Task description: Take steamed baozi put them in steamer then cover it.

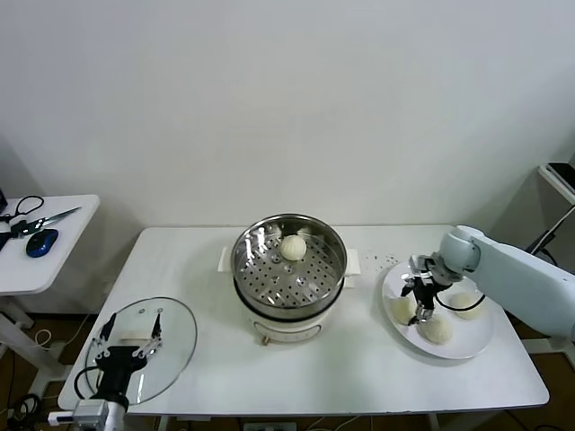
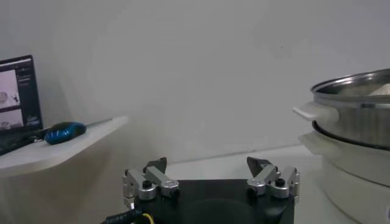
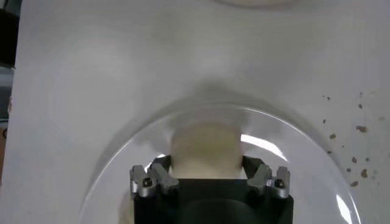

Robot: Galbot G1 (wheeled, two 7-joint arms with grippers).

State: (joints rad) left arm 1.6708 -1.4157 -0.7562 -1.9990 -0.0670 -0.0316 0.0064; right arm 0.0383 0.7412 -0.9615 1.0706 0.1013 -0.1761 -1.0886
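Note:
The steel steamer (image 1: 289, 269) stands mid-table on its white pot base, with one steamed baozi (image 1: 293, 248) on its perforated floor. To the right, a white plate (image 1: 467, 346) carries three more baozi (image 1: 438, 330). My right gripper (image 1: 420, 302) is down over the plate's left side. In the right wrist view its fingers (image 3: 159, 175) stand on both sides of a cream baozi (image 3: 204, 149), and it is just closing on that bun. The glass cover (image 1: 175, 328) lies at the table's front left. My left gripper (image 1: 130, 337) hovers open over it, its jaws wide apart in the left wrist view (image 2: 210, 163).
A side table (image 1: 54, 269) at far left holds a blue mouse (image 1: 41, 241) and scissors (image 1: 45, 218). Dark crumbs (image 1: 382, 261) lie between steamer and plate. The steamer wall (image 2: 359, 97) rises well to the right of the left gripper. Bare tabletop runs along the front.

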